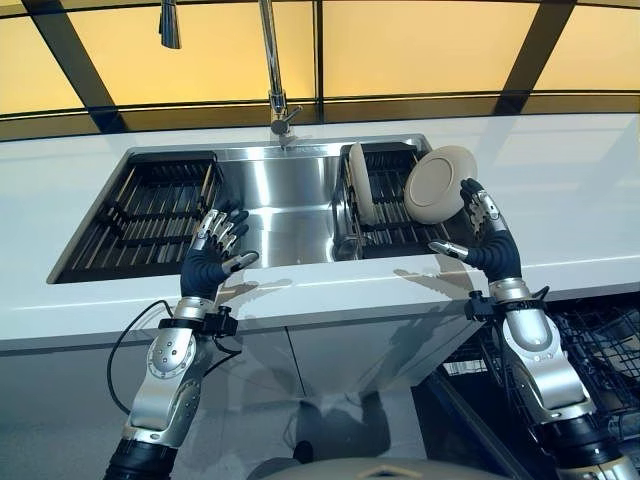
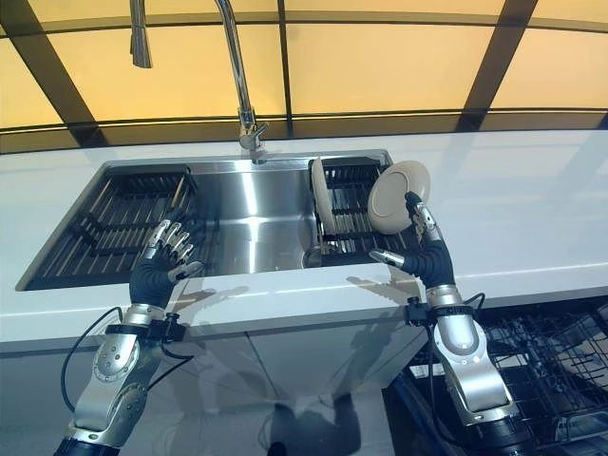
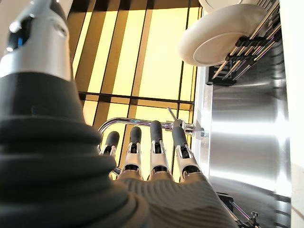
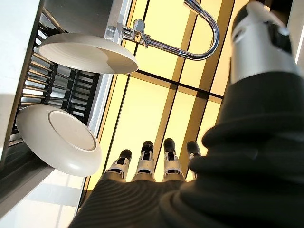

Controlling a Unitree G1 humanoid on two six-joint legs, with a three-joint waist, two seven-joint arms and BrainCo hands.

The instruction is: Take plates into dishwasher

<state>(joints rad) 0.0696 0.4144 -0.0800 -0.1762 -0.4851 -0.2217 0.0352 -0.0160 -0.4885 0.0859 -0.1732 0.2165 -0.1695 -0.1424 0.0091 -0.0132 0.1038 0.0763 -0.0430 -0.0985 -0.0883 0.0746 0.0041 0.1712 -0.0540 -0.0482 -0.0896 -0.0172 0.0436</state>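
Two cream plates stand in the black rack (image 1: 385, 235) at the right of the sink. One plate (image 1: 360, 183) stands upright, edge-on; the other plate (image 1: 438, 185) leans tilted with its underside toward me. My right hand (image 1: 487, 235) is open just right of the tilted plate (image 4: 57, 137), fingers straight beside its rim and thumb stretched out below it; the right wrist view shows a gap between them. My left hand (image 1: 215, 250) hovers open over the sink's front edge, holding nothing.
A steel sink (image 1: 290, 215) is set into the white counter (image 1: 580, 190). A second black rack (image 1: 150, 215) fills its left side. A tall faucet (image 1: 270, 70) rises behind. The open dishwasher's wire rack (image 1: 600, 350) sits below the counter at lower right.
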